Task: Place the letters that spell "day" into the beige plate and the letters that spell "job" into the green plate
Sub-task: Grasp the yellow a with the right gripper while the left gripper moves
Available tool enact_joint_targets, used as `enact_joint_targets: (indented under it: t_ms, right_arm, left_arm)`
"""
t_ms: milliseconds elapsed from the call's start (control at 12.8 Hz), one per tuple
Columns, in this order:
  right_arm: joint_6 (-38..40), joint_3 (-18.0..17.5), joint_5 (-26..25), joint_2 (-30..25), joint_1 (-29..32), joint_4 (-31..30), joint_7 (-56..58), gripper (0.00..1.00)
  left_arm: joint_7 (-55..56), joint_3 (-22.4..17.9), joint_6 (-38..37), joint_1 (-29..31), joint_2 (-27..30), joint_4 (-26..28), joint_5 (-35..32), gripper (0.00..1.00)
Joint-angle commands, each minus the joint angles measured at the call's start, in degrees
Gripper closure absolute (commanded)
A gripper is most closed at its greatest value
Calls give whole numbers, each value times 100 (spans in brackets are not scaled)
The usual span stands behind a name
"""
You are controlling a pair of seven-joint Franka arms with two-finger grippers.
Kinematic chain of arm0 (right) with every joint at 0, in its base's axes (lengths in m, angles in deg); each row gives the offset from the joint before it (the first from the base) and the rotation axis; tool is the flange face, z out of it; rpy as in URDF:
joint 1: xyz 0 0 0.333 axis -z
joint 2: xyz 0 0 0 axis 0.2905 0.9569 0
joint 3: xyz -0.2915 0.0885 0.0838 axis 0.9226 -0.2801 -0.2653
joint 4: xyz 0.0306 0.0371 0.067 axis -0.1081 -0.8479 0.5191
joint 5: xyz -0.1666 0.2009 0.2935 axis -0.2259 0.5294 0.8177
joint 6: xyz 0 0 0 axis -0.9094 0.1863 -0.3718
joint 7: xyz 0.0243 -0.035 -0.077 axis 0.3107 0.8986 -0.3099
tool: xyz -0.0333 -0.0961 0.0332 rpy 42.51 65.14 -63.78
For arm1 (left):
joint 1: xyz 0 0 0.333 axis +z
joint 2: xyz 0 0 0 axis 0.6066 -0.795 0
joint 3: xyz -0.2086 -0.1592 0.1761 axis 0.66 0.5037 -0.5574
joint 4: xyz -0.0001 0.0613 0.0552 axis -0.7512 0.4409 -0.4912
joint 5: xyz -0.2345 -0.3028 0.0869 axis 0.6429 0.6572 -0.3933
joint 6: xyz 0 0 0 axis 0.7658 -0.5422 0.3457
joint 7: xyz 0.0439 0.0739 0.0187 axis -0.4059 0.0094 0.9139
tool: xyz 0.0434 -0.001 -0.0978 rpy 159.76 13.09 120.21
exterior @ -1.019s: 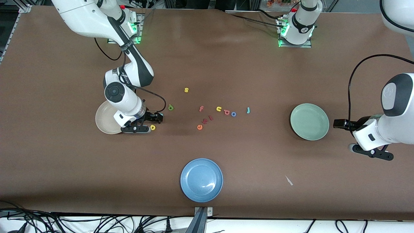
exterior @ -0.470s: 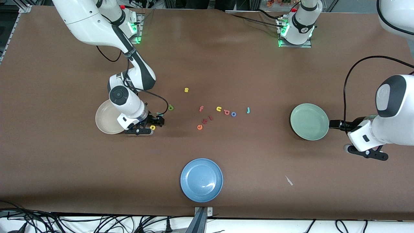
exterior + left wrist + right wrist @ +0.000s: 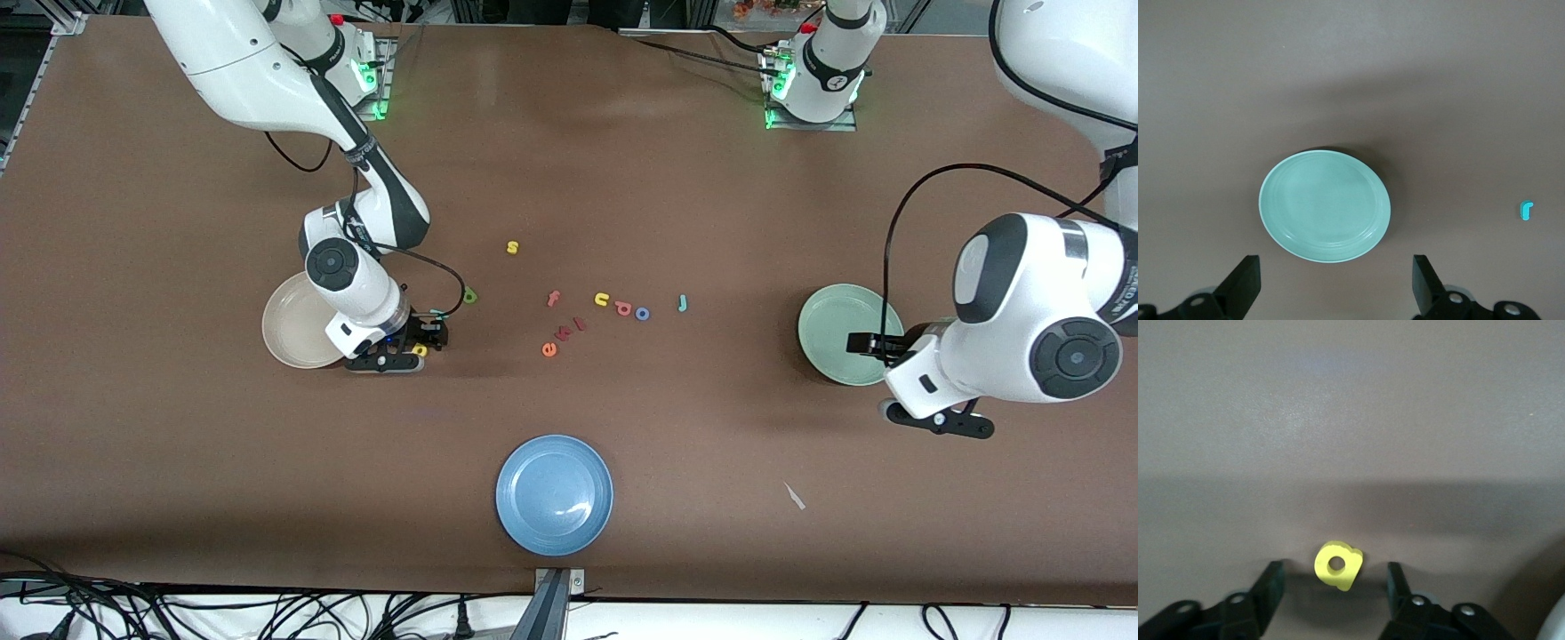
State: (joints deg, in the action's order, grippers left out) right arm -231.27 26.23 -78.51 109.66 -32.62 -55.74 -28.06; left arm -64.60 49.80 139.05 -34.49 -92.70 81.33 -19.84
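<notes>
Your right gripper [image 3: 1335, 583] sits low on the table, fingers [image 3: 1271, 583] spread with gaps either side of the yellow "a" [image 3: 1337, 565] between them. Your left gripper [image 3: 1335, 283] hangs fingers wide over the green plate [image 3: 1325, 206].

The right gripper [image 3: 1333, 587] is down at the table beside the beige plate [image 3: 289, 342], the "a" [image 3: 1337, 565] between its fingers, neither touching it. The left gripper [image 3: 1335, 283] hangs over the green plate [image 3: 1325, 205], the "j" [image 3: 1526, 209] well apart toward the right arm's end.
</notes>
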Motion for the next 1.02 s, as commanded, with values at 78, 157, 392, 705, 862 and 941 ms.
enact_joint_targets:
  t_ms: [78, 157, 392, 705, 862, 941]
  right_arm:
    - [-53, 10, -107, 108, -9, 105, -69, 60]
    - [-53, 10, -107, 108, -9, 105, -60, 60]
    - [-45, 19, -107, 108, -9, 105, -34, 66]
    - [-18, 54, -116, 38, -9, 105, 62, 91]
    - [278, 142, -116, -233, -9, 52, 317, 91]
    - [733, 151, -116, -496, 9, 61, 457, 91]
  left_arm:
    - [50, -44, 51, 13, -51, 51, 41, 0]
    - [67, -44, 51, 4, -51, 43, 41, 0]
    - [321, -44, 51, -136, -60, 51, 41, 0]
    - [1181, -18, 51, -584, -60, 42, 120, 0]
    - [1743, -17, 364, -882, -112, 121, 425, 1]
    - [2094, -17, 637, -988, -113, 339, 645, 1]
